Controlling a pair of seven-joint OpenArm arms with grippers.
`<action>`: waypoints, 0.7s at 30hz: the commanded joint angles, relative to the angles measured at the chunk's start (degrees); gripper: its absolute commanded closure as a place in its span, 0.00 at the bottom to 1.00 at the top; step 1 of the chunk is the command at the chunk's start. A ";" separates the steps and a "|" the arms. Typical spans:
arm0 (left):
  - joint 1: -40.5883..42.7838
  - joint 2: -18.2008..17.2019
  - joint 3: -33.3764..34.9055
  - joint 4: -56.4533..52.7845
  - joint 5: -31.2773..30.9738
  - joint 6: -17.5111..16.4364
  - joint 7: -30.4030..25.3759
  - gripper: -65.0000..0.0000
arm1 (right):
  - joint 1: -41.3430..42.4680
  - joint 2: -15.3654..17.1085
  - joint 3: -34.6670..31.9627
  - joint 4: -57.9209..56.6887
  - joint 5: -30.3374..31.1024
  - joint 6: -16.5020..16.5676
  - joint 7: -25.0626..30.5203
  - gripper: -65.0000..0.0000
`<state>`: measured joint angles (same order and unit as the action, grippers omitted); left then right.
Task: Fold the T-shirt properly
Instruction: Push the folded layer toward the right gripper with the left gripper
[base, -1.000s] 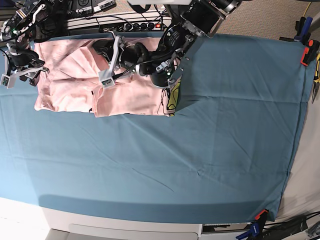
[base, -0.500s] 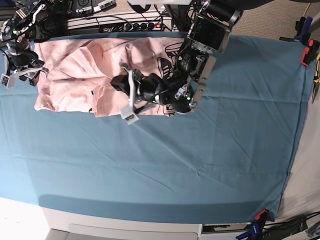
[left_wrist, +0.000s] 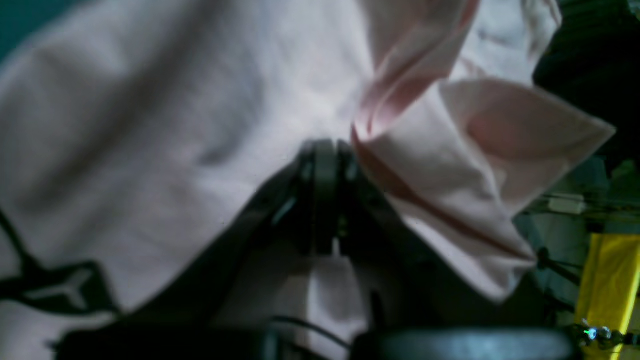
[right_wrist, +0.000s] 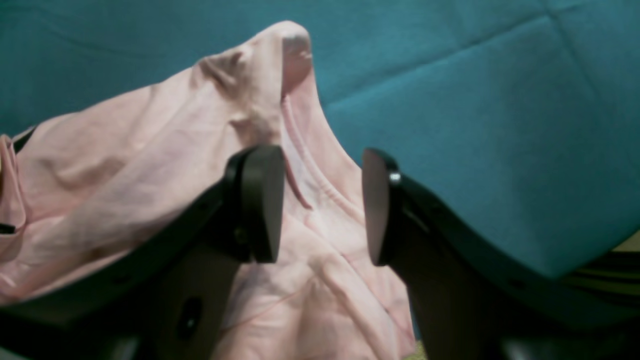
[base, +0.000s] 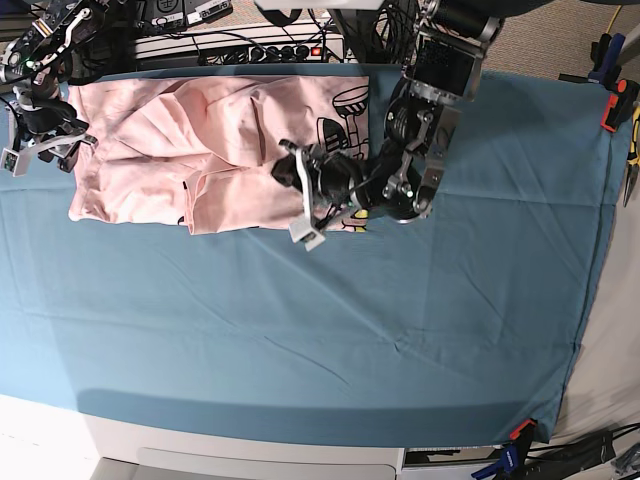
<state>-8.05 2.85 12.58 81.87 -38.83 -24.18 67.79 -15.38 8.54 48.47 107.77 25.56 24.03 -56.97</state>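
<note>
Pink cotton across the far left part of the teal cloth (base: 420, 330): T-shirt (base: 150, 150) lying rumpled and partly folded, one edge along the cloth's back border, black graphics showing on its right end near the left arm.

Left gripper (left_wrist: 324, 165) well above the table over the shirt's right end in the base view, jaws pressed fully together. Seen from its wrist camera, closed tips against a raised fold of pink fabric (left_wrist: 450, 165), that fold standing up and curling to the right; hard to tell through the blur whether any cloth is actually pinched between the tips. Black print (left_wrist: 55, 292) visible at lower left of the same view.

Right gripper (right_wrist: 320, 205) at the shirt's left end, near the cloth's far left corner. Jaws apart with a clear gap, nothing clamped between them. Below and between the two dark fingers (right_wrist: 260, 200), wrinkled pink fabric with a stitched seam (right_wrist: 305, 165); whether the pads touch it cannot be told. Peak of bunched fabric (right_wrist: 280, 55) rising just beyond the fingers, bare teal cloth to the right.

Power strip (base: 270, 48) and cables behind the table's back edge.
</note>
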 joint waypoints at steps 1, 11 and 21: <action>-0.44 0.83 0.02 1.16 -1.86 -0.15 -0.76 1.00 | 0.33 0.83 0.24 0.87 0.55 0.24 1.44 0.60; 1.33 3.02 1.11 1.22 0.87 0.63 -1.20 1.00 | 0.33 0.85 0.24 0.87 0.55 0.22 1.49 0.60; 1.42 4.87 10.95 1.38 4.81 2.84 -1.84 1.00 | 0.33 0.85 0.22 0.87 0.55 0.22 1.70 0.60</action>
<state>-5.74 6.61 23.33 82.19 -32.62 -21.10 66.54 -15.38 8.54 48.47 107.77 25.56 24.03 -56.93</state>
